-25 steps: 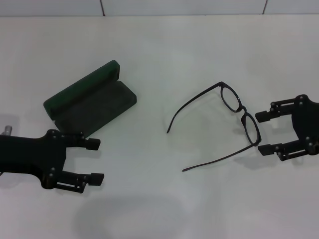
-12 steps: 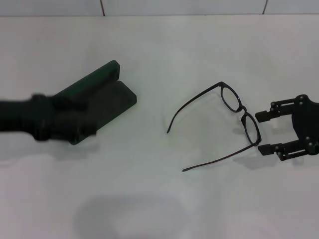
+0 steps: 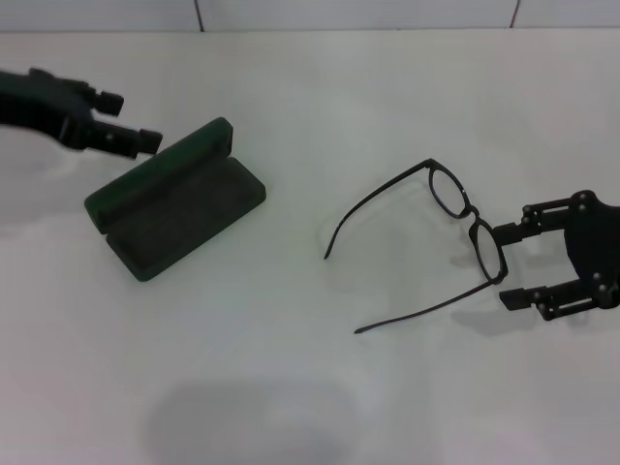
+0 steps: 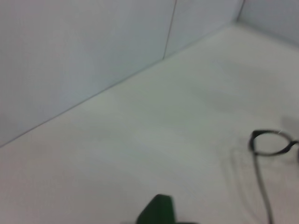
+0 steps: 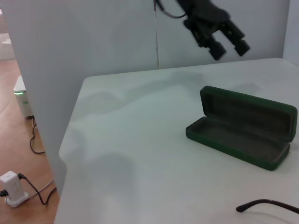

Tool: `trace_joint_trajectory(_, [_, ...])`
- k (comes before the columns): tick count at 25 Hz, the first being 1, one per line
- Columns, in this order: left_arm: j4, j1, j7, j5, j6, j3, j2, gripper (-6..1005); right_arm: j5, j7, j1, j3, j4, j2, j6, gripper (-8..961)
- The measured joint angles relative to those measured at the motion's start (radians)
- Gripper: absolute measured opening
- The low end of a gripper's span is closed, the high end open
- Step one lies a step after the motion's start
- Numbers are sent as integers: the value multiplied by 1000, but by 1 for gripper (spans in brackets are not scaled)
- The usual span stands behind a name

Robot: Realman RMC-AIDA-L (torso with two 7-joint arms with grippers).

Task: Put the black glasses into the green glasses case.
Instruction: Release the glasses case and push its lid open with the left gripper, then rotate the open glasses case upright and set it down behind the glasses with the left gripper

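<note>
The black glasses point(image 3: 455, 232) lie unfolded on the white table right of centre, with their temple arms pointing left. My right gripper point(image 3: 508, 263) is open, and its two fingers stand on either side of the nearer lens end of the frame without closing on it. The green glasses case point(image 3: 174, 199) lies open at the left, with its lid standing up on the far side. My left gripper point(image 3: 131, 119) is open and empty, raised just behind the case's far left corner. The right wrist view shows the open case point(image 5: 243, 126), the left gripper point(image 5: 217, 30) and a temple tip point(image 5: 266, 205). The left wrist view shows one lens point(image 4: 268, 142) and a corner of the case point(image 4: 156, 212).
The white table point(image 3: 291, 368) ends at a grey wall point(image 3: 339, 12) along the back. In the right wrist view the table's edge point(image 5: 70, 140) drops to a floor with a power strip point(image 5: 11, 186) and cables.
My left arm has swung from the front left, across the case, to behind its far left corner. My right gripper has edged closer around the glasses' frame.
</note>
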Motion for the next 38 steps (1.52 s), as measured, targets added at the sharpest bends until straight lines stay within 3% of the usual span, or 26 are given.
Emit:
trace_joint_trajectory(1, [0, 0, 0, 0, 0, 0, 0, 855, 0, 0, 0, 0, 0, 0, 0, 723])
trace_joint_trajectory(2, [4, -62, -47, 106, -11, 17, -9, 855, 0, 0, 0, -1, 0, 1, 0, 723])
trace_joint_trajectory(4, [4, -96, -74, 182, -29, 38, -28, 854, 0, 0, 2, -1, 0, 3, 0, 722])
trace_joint_trajectory(7, [1, -124, -115, 296, -91, 98, -60, 851, 0, 1, 8, -1, -1, 9, 0, 722])
trace_joint_trajectory(9, [-12, -131, -143, 347, -130, 151, -71, 850, 0, 2, 9, -1, -4, 12, 0, 722])
trace_joint_trajectory(13, [-56, -136, -190, 398, -208, 248, -77, 846, 0, 2, 10, -1, -4, 13, 2, 722])
trace_joint_trajectory(20, [-79, -145, -193, 398, -228, 264, -81, 840, -2, 2, 9, 0, 0, 13, 9, 723])
trace_joint_trajectory(22, [-76, -145, -187, 394, -228, 265, -82, 736, -6, 2, 9, 0, 1, 14, 9, 723])
trace_joint_trajectory(33, [-80, -140, -112, 375, -223, 273, -88, 499, -24, 2, 8, 0, 4, 19, 14, 723])
trace_joint_trajectory(38, [-75, -138, -41, 373, -211, 273, -90, 307, -25, 2, 6, 0, 4, 18, 14, 722])
